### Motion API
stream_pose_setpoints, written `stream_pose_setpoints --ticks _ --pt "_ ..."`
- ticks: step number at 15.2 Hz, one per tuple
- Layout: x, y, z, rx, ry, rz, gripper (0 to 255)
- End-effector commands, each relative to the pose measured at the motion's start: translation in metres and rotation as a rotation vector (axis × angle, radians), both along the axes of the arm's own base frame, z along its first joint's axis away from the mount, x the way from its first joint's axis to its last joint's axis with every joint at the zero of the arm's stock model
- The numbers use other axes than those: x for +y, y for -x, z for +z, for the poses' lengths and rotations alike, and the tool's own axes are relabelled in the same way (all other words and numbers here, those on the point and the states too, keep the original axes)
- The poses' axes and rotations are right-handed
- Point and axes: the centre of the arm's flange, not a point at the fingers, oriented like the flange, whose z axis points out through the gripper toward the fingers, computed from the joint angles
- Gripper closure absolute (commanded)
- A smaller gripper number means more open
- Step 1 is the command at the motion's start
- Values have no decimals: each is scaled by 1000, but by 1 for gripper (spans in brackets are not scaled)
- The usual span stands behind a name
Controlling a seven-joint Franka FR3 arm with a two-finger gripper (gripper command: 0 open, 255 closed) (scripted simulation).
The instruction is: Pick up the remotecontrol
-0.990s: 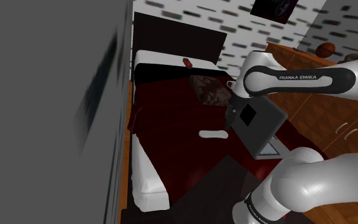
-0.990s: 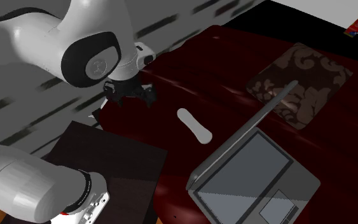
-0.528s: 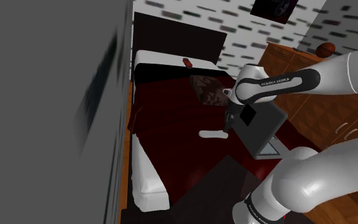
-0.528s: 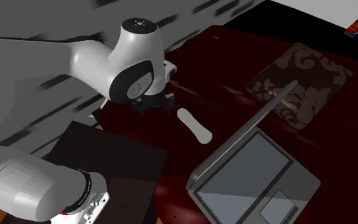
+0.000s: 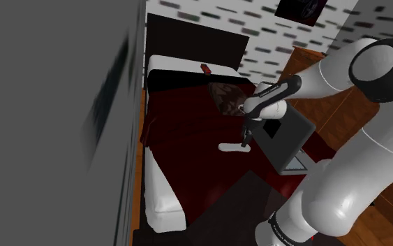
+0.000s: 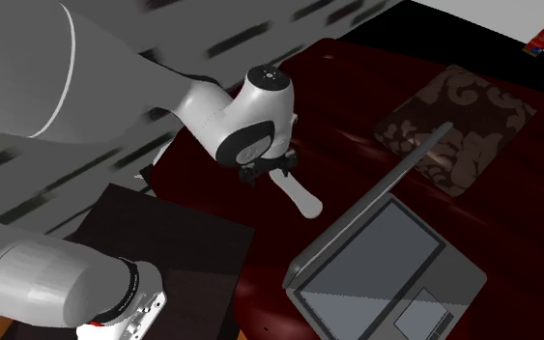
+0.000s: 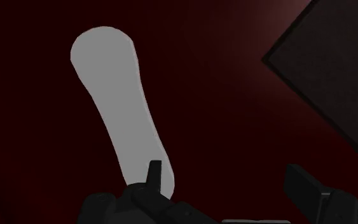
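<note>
Remote control lay flat on the bed, seemingly light, rigid, slick; the end effector hung released above, best pinching across its narrow width

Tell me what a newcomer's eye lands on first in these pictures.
The white arm's black hand, open, hangs right over one end of a pale, plain remote control lying on a dark red bedspread. Toward the second exterior view's right of the remote sits an open grey laptop, with a brown patterned cushion beyond it.
</note>
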Motion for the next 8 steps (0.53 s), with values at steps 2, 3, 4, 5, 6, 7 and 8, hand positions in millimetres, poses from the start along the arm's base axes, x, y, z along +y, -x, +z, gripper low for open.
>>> stream_pose_setpoints --ticks 2,3,4,5,6,7,8 --pt "-21 -16 -28 -9 1 77 0" --pt "-28 -22 -37 -11 1 101 0" --pt "-35 -29 -46 -13 1 125 0" --pt "-41 -35 -55 -15 0 148 0" --pt "-48 -42 -64 -18 0 172 0" --pt "-54 -49 -74 -20 0 196 0" --pt "-56 -50 -76 -20 0 202 0"
